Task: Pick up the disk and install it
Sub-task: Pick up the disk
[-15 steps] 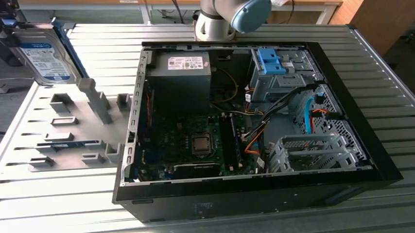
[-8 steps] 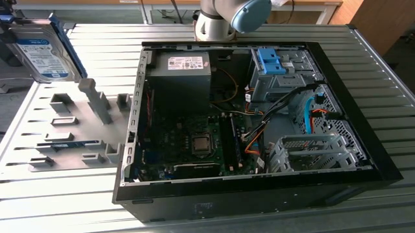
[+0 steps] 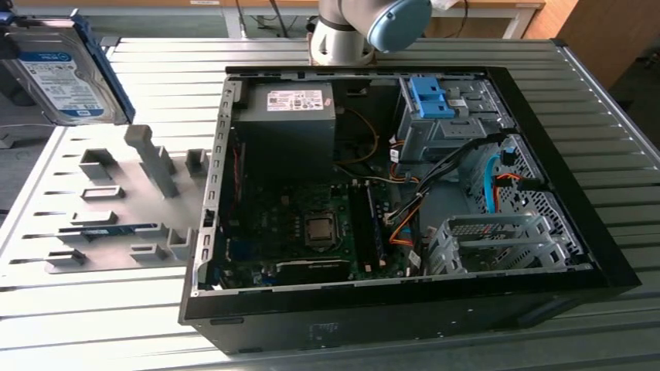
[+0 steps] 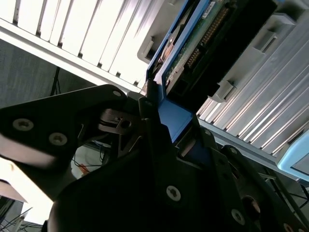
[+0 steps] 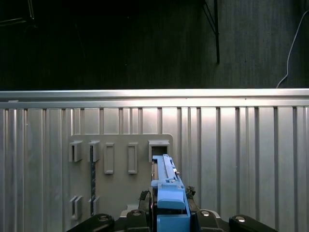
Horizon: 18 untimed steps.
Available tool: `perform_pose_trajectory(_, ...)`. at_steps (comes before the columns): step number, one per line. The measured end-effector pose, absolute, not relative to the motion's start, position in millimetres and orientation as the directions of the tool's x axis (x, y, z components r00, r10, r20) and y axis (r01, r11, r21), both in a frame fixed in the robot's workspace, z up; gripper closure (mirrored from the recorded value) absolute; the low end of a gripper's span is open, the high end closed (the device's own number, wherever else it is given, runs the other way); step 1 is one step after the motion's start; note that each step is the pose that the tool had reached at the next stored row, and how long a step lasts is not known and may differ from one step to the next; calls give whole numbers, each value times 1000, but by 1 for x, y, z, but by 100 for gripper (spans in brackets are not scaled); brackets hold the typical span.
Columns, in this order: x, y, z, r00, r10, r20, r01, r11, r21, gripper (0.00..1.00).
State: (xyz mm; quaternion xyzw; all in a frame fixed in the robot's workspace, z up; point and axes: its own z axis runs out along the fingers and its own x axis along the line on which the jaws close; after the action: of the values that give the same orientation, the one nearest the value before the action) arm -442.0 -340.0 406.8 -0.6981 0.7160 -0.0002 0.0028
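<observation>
At the exterior view's left, the disk [image 3: 54, 73], a flat silver metal hard drive with a white-and-blue label and a bright blue plastic rail frame, is hanging clear of the table, on edge and slightly tilted, with its label facing the camera. Below it, a pale grey fixture plate [image 3: 113, 267] with raised blocks and slots is lying on the ribbed aluminium table [image 3: 124, 325]. In the second wrist view, the black gripper [image 4: 178, 125] is clamping its fingers tight on the disk's blue frame, and the drive's green circuit board is showing beyond. In the first wrist view, the disk [image 5: 166, 186] is appearing edge-on in that same grip.

Toward the middle, the arm's grey and light blue joint [image 3: 356, 27] is standing behind the open black desktop computer case [image 3: 413, 321], which is lying on its side. Inside, a big dark box with a white sticker [image 3: 284, 127] is sitting above the dark motherboard [image 3: 309, 228]. Further right, a blue plastic bracket [image 3: 431, 97] is resting in the far bay, and a silver perforated metal drive cage [image 3: 495, 243] is sitting at the near right, well apart from the disk.
</observation>
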Motion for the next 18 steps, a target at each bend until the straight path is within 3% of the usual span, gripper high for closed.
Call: perform_pose_trajectory(18,-442,-340,434,-25,-1000,-4,-1000,25,-5,63)
